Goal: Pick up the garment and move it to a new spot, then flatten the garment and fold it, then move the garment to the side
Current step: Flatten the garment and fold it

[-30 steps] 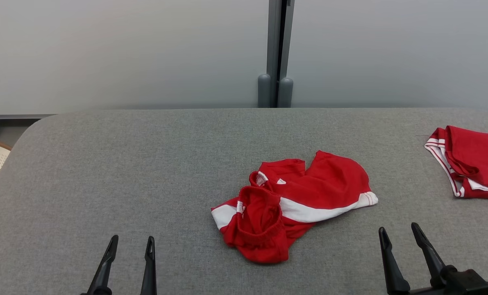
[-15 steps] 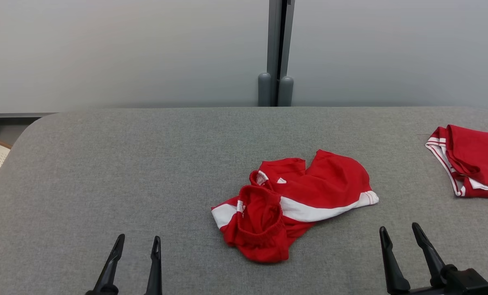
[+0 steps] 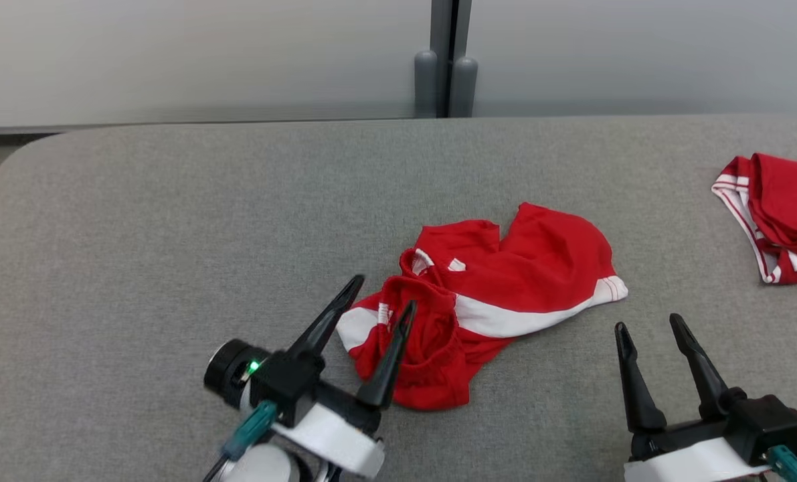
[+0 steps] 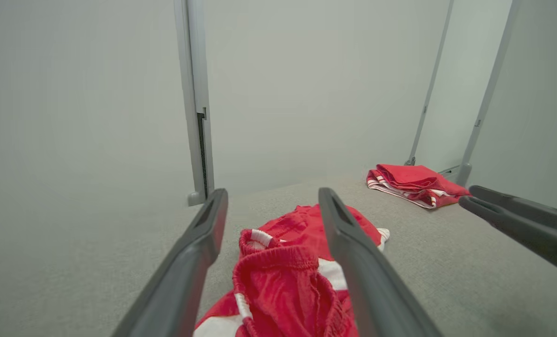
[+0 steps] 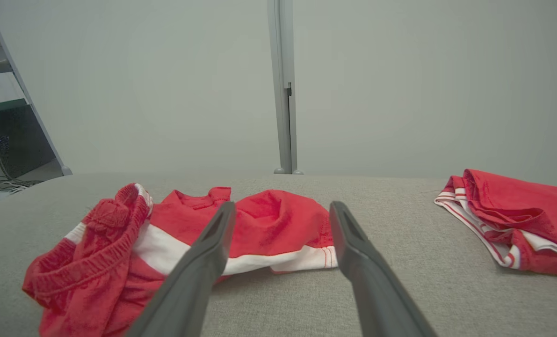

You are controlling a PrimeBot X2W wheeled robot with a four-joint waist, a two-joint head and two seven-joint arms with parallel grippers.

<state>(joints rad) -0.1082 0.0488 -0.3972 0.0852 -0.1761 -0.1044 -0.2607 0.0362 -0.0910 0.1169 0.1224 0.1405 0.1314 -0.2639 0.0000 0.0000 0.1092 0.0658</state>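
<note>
The left pincer (image 3: 384, 292), spread apart, sits at seven o'clock of the crumpled garment (image 3: 525, 268). The right pincer (image 3: 647, 322), apart and empty, sits at five. The garment lies mid-desk (image 3: 170, 214), unlifted; by my judgement every step remains. Folded red cloth (image 3: 786, 194) rests at two o'clock.

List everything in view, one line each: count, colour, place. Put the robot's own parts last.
crumpled garment: one, red with a white band, middle of the table
folded garment: one, red with white stripes, far right of the table
table: one, grey fabric top, under both garments
wall panels: two, pale grey, behind the table
post: one, grey, between the wall panels
left gripper: one, dark fingers, open, at the crumpled garment's left end
right gripper: one, dark fingers, open, over bare table to the near right of the crumpled garment
</note>
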